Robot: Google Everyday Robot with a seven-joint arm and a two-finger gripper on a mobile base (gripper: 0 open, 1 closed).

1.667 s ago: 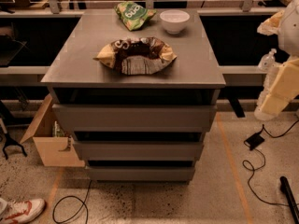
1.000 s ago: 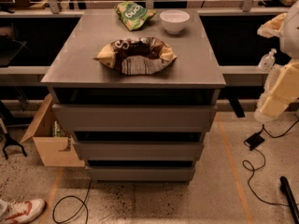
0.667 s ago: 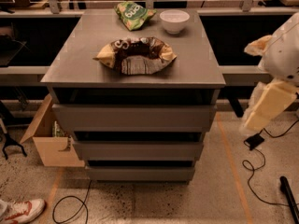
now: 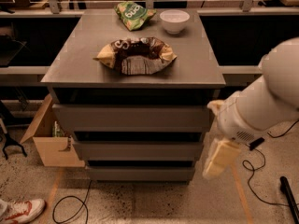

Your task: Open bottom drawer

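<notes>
The grey cabinet has three stacked handle-less drawers, all closed. The bottom drawer [image 4: 140, 173] is the lowest and narrowest front, just above the floor. The middle front [image 4: 138, 150] and the tall top front [image 4: 133, 117] sit above it. My white arm reaches in from the right, and its cream-coloured gripper [image 4: 216, 160] hangs down beside the cabinet's right front corner, at the height of the middle and bottom drawers. It holds nothing that I can see.
On the cabinet top [image 4: 70, 59] lie a brown chip bag [image 4: 136, 55], a green bag [image 4: 133, 14] and a white bowl [image 4: 174, 21]. A cardboard box [image 4: 49, 141] stands at the left. Cables [image 4: 254, 171] lie on the floor at the right, a shoe [image 4: 21, 210] at lower left.
My arm has swung in from the far right and come down, so the gripper now hangs close to the cabinet's right front corner. The drawers and tabletop items have not moved.
</notes>
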